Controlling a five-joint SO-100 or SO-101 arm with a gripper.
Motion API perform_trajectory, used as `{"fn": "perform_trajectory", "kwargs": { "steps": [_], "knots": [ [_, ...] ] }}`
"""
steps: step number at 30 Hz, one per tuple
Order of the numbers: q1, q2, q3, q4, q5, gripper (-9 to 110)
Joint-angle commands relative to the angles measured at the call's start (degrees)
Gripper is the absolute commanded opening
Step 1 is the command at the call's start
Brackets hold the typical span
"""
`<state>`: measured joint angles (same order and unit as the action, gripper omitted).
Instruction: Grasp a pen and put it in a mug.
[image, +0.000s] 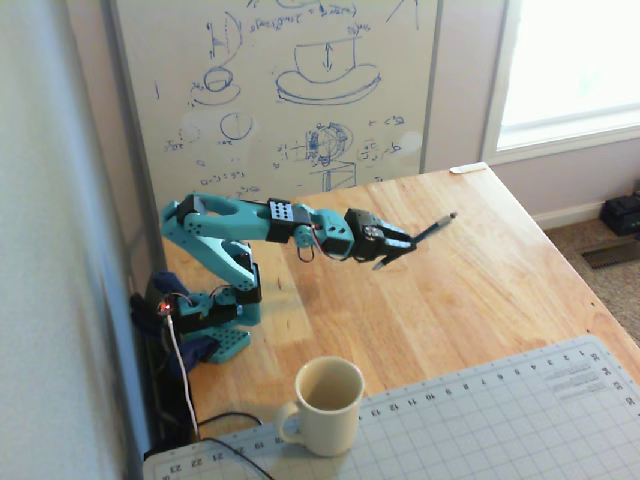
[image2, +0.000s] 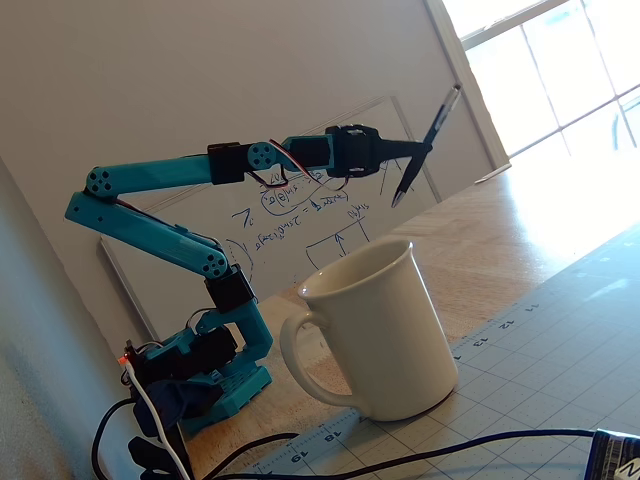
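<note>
My gripper is shut on the thin dark pen and holds it in the air above the wooden table, far beyond the mug. In another fixed view the gripper grips the pen near its middle, with the pen steeply tilted, one end up to the right and the lighter tip down. The cream-white mug stands upright at the far edge of the grey cutting mat, handle to the left, nothing visible inside it. It fills the foreground in the low fixed view.
The teal arm base is clamped at the table's left side with cables running forward. A grey gridded cutting mat covers the near table. A whiteboard leans behind the arm. The table edge runs along the right.
</note>
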<state>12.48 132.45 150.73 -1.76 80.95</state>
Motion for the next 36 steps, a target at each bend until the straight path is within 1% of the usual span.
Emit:
{"fn": "perform_trajectory", "kwargs": {
  "steps": [1,11,16,18,22,29,33,36],
  "knots": [
    [-0.44,7.47,-0.97,-3.34,-20.21,2],
    [0.18,12.13,-0.88,-3.34,-84.29,2],
    [0.7,16.52,-0.79,-3.34,-111.88,2],
    [2.72,18.02,-0.7,-3.34,-121.9,2],
    [8.44,21.71,-0.53,-3.34,-139.57,2],
    [17.31,27.6,0.97,-3.34,-166.03,2],
    [22.24,30.67,2.11,-3.34,-179.65,2],
    [26.19,32.61,2.99,-3.34,-187.47,2]
  ]
}}
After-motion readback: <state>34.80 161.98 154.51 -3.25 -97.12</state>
